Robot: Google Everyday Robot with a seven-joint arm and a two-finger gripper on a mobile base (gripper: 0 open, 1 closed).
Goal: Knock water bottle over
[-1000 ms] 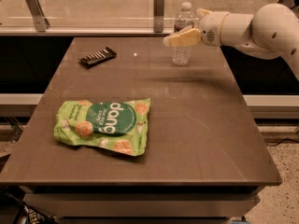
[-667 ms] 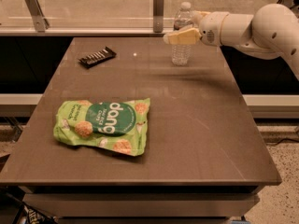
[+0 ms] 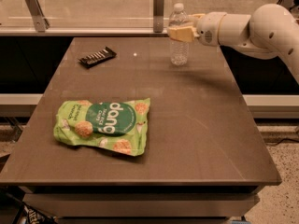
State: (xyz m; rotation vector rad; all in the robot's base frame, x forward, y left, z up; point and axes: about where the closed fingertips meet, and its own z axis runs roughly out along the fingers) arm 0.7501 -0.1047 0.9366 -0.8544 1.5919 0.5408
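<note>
The water bottle (image 3: 178,41) is small, clear and ribbed with a white cap. It stands upright near the far edge of the table, right of centre. My gripper (image 3: 180,33) reaches in from the right on a white arm. Its yellowish fingers (image 3: 183,34) lie around the bottle's middle, one in front and one behind, touching or nearly touching it.
A green snack bag (image 3: 103,125) lies flat at the front left of the brown table (image 3: 196,125). A dark snack bar (image 3: 97,56) lies at the far left. A glass barrier with metal posts (image 3: 159,3) runs behind the table's far edge.
The gripper has shifted slightly left along the bottle. The bottle still stands upright but has shifted slightly left.
</note>
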